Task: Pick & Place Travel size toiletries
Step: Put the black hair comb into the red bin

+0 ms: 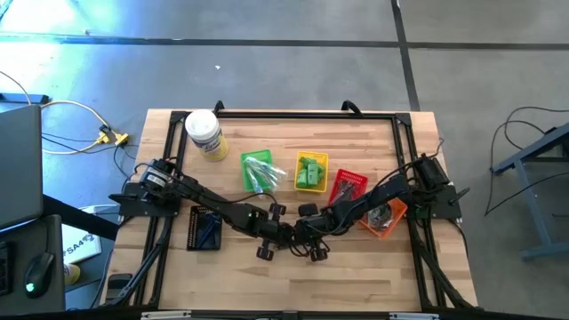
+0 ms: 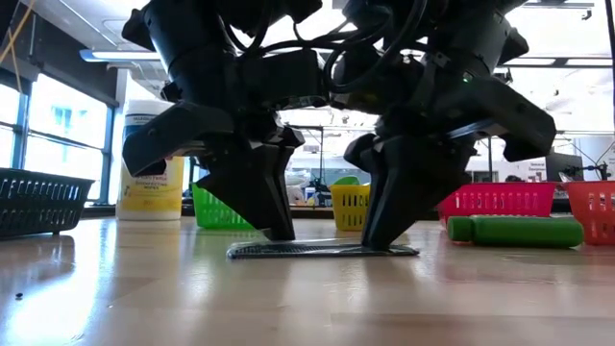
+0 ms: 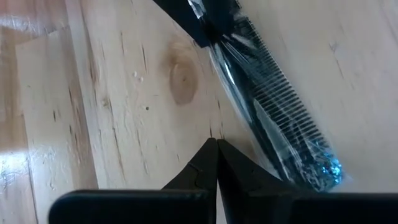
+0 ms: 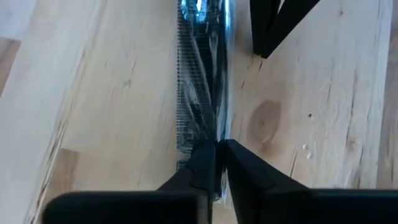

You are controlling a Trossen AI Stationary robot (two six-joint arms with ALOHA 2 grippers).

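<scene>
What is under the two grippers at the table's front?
A flat clear-wrapped comb lies on the wood; the right gripper pinches one end, the shut left gripper stands beside it. Beneath the comb is hidden.

A tall white plastic jar with a yellow label (image 1: 204, 135) stands on the pale wooden surface (image 1: 356, 276), well beyond the fingers. A dark mesh basket (image 1: 204, 229) sits beside them; green (image 1: 258, 171), yellow (image 1: 312, 172), red (image 1: 348, 187) and orange (image 1: 384, 218) mesh baskets lie just beyond them.

Two dark jointed arms, matte black housings, looped black cables along the links, tapered wedge-shaped black fingers (image 3: 205, 168), small green indicator light.
</scene>
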